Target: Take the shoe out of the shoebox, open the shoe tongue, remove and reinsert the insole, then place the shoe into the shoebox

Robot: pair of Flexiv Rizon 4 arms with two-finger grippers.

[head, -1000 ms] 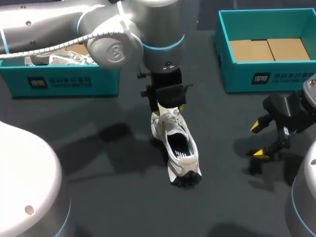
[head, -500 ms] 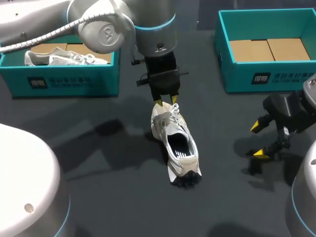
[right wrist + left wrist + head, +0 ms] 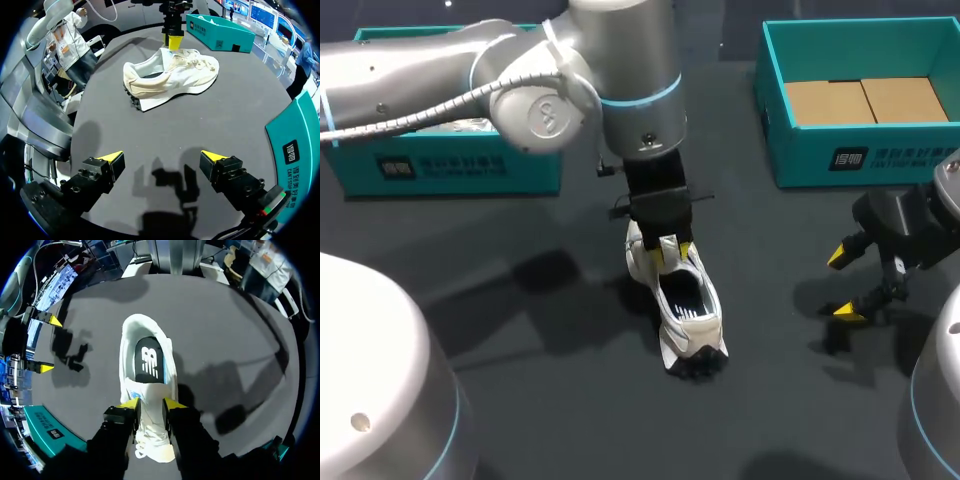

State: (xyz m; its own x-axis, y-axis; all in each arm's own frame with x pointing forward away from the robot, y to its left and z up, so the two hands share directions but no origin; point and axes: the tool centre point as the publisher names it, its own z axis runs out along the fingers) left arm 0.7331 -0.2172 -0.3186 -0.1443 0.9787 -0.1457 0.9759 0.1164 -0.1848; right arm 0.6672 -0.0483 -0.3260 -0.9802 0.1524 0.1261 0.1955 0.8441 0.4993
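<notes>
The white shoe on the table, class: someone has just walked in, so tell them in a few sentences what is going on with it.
The left arm's pincer is down at the white shoe, which lies on the dark table, outside any box. Its fingers close on the shoe tongue from both sides. The dark insole sits inside the shoe, not yet removed. The right pincer hangs open over bare table, apart from the shoe. A teal shoebox stands open beyond it.

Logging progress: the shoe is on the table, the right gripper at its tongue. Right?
Not quite: in the head view the left gripper is at the tongue; the right gripper hangs open, apart from the shoe, which is on the table.
</notes>
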